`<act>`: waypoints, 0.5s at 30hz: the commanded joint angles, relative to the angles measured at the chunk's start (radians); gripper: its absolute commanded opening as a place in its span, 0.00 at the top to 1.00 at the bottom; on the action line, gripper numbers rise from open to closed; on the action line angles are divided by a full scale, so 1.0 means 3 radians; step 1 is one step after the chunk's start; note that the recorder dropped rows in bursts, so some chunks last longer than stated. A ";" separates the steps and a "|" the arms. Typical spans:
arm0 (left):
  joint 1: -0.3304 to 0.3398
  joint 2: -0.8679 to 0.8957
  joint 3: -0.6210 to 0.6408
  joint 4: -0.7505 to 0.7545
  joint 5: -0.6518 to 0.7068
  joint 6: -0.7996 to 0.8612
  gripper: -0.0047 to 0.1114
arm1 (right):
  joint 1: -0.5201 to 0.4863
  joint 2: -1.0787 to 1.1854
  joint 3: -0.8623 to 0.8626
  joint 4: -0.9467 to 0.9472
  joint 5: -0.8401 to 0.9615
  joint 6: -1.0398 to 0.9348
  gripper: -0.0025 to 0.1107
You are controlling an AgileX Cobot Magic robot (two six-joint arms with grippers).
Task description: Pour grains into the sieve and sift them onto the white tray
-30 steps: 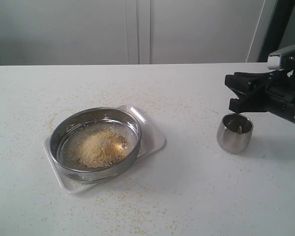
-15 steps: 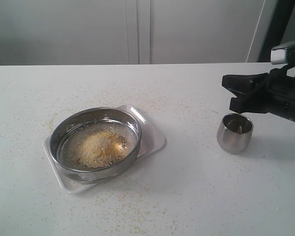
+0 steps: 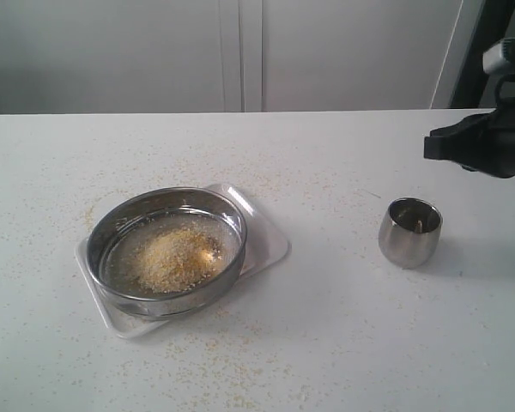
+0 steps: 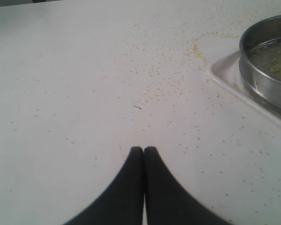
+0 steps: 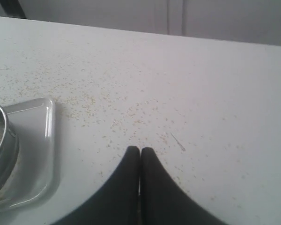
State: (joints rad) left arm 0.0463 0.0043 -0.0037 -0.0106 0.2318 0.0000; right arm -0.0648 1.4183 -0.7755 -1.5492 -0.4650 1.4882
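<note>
The steel sieve [image 3: 167,249] rests on the white tray [image 3: 262,236] left of centre, with a heap of yellow and whitish grains [image 3: 173,256] on its mesh. The left wrist view catches the sieve [image 4: 267,75] and the tray [image 4: 227,79] at one edge; the right wrist view catches the tray [image 5: 37,140] and a sliver of the sieve [image 5: 2,154]. My right gripper [image 3: 431,144] hangs shut and empty at the far right, above and behind the small steel cup [image 3: 409,232]. Its fingertips [image 5: 140,151] are pressed together. My left gripper [image 4: 144,150] is shut on nothing over bare table.
Sparse crumbs are scattered over the white tabletop [image 3: 326,343], thickest round the tray. The cup stands upright and looks almost empty. A pale wall runs behind the table's far edge, with a dark post [image 3: 481,51] at the back right.
My right gripper has shut and pulled back to the right and slightly up, away from the cup. The cup, sieve and tray have stayed where they were.
</note>
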 commanded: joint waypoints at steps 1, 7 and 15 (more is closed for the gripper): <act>0.0007 -0.0014 0.0012 -0.0031 0.0002 0.0000 0.96 | -0.0021 -0.0029 -0.0140 -0.0651 0.0139 0.0928 0.97; 0.0007 -0.0014 0.0012 -0.0031 0.0002 0.0000 0.96 | -0.0021 -0.0029 -0.0164 -0.0651 0.0195 0.1185 0.97; 0.0007 -0.0014 0.0012 -0.0031 0.0002 0.0000 0.96 | -0.0021 -0.0050 -0.0164 -0.0651 -0.0309 0.1185 0.97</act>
State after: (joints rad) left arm 0.0463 0.0043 -0.0037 -0.0106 0.2318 0.0000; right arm -0.0648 1.4167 -0.8176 -1.7361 -0.4875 1.8389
